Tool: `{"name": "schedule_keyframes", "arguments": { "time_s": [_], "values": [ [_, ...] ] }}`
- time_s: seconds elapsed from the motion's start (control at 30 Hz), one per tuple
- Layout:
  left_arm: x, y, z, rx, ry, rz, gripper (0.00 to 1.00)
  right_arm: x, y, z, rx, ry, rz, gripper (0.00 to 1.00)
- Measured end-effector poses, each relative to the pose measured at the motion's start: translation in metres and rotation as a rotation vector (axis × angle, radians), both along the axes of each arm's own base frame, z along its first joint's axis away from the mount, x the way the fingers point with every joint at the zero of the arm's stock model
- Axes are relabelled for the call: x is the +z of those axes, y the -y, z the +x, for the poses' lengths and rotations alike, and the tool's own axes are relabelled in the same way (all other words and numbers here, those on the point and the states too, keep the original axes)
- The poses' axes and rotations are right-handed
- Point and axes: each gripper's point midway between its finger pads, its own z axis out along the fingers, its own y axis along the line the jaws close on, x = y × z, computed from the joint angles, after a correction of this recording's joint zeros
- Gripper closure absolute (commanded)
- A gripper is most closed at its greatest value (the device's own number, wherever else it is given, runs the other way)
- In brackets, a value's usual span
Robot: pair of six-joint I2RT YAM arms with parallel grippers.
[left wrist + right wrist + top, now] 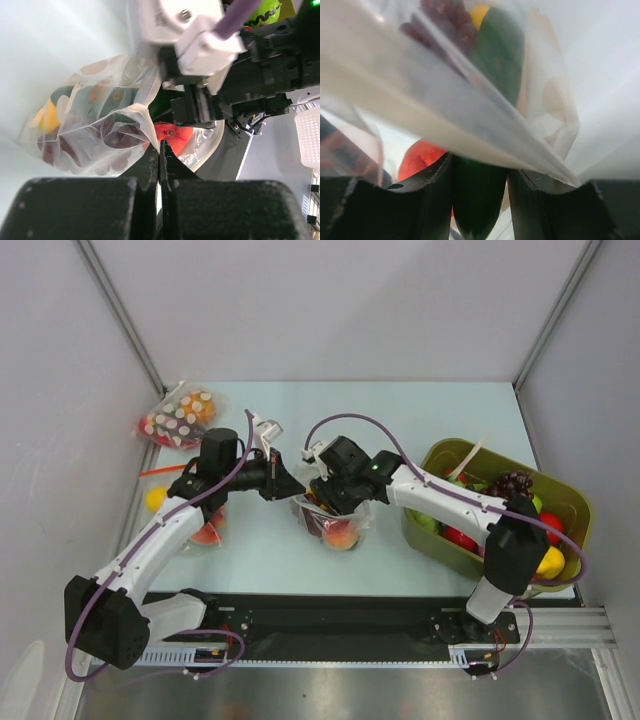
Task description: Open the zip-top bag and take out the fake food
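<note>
The zip-top bag (pixel 345 525), clear with white dots, sits mid-table between both arms. My left gripper (pixel 294 487) is shut on the bag's white edge strip; its jaws meet on that edge in the left wrist view (pixel 159 150). There the bag (pixel 95 130) shows a dark grape bunch (pixel 107 140), a green piece (pixel 100 97) and a yellow fruit (pixel 46 117), with the peach (pixel 172 135) behind. My right gripper (pixel 332 502) reaches into the bag's mouth. In the right wrist view its fingers (pixel 427 200) close on the green piece (pixel 479 195), under the bag film (pixel 470 115). The peach (pixel 417 157) lies beside them.
An olive-green bin (pixel 575 490) of plastic fruit stands at the right. A dotted bag showing red and orange (pixel 180 418) lies at the back left. Another clear bag (pixel 208 530) and a yellow fruit (pixel 155 498) lie under the left arm.
</note>
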Motion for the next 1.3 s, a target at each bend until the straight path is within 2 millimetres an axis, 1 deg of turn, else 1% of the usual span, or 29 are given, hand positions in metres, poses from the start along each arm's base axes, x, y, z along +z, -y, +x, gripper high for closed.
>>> {"name": "schedule_keyframes", "arguments": {
  "time_s": [0.03,0.1,0.3,0.4,0.53,0.6,0.7,0.77,0.83,0.93,1.0,1.03,1.07,1.13,1.2,1.23,1.3],
  "values": [
    [0.000,0.000,0.000,0.002,0.000,0.001,1.00,0.004,-0.001,0.001,-0.011,0.004,0.013,0.65],
    [-0.001,-0.001,0.001,0.006,0.001,0.004,1.00,0.012,-0.003,0.001,-0.021,0.016,0.040,0.64],
    [-0.003,-0.003,0.006,0.035,0.005,0.021,1.00,0.062,-0.010,0.001,-0.046,0.073,0.172,0.64],
    [-0.005,-0.005,0.008,0.052,0.007,0.032,1.00,0.080,-0.008,-0.001,-0.058,0.093,0.214,0.64],
    [-0.007,-0.007,0.011,0.074,0.009,0.046,1.00,0.090,0.002,-0.005,-0.076,0.103,0.212,0.65],
    [-0.008,-0.009,0.013,0.087,0.011,0.053,1.00,0.096,0.011,-0.011,-0.085,0.101,0.210,0.65],
    [-0.010,-0.012,0.017,0.112,0.011,0.068,1.00,0.109,0.025,-0.026,-0.086,0.080,0.225,0.66],
    [-0.011,-0.015,0.019,0.128,0.009,0.073,1.00,0.119,0.035,-0.041,-0.078,0.054,0.248,0.67],
    [-0.011,-0.018,0.022,0.143,0.008,0.075,1.00,0.128,0.045,-0.056,-0.074,0.032,0.270,0.67],
    [-0.012,-0.024,0.027,0.173,0.003,0.077,1.00,0.143,0.067,-0.078,-0.092,0.012,0.297,0.66],
    [-0.012,-0.026,0.029,0.183,0.002,0.078,1.00,0.151,0.084,-0.086,-0.127,0.013,0.311,0.66],
    [-0.012,-0.027,0.030,0.187,0.002,0.077,1.00,0.155,0.094,-0.086,-0.157,0.019,0.315,0.66],
    [-0.012,-0.027,0.030,0.188,0.001,0.077,1.00,0.158,0.106,-0.085,-0.200,0.030,0.319,0.67],
    [-0.012,-0.027,0.030,0.192,-0.004,0.075,1.00,0.161,0.130,-0.075,-0.302,0.065,0.308,0.68],
    [-0.012,-0.028,0.030,0.192,-0.005,0.074,1.00,0.161,0.158,-0.058,-0.431,0.103,0.295,0.68],
    [-0.012,-0.028,0.030,0.193,-0.005,0.074,1.00,0.160,0.171,-0.049,-0.499,0.121,0.286,0.69],
    [-0.012,-0.028,0.030,0.193,-0.005,0.074,1.00,0.150,0.196,-0.034,-0.616,0.129,0.275,0.69]
  ]
}}
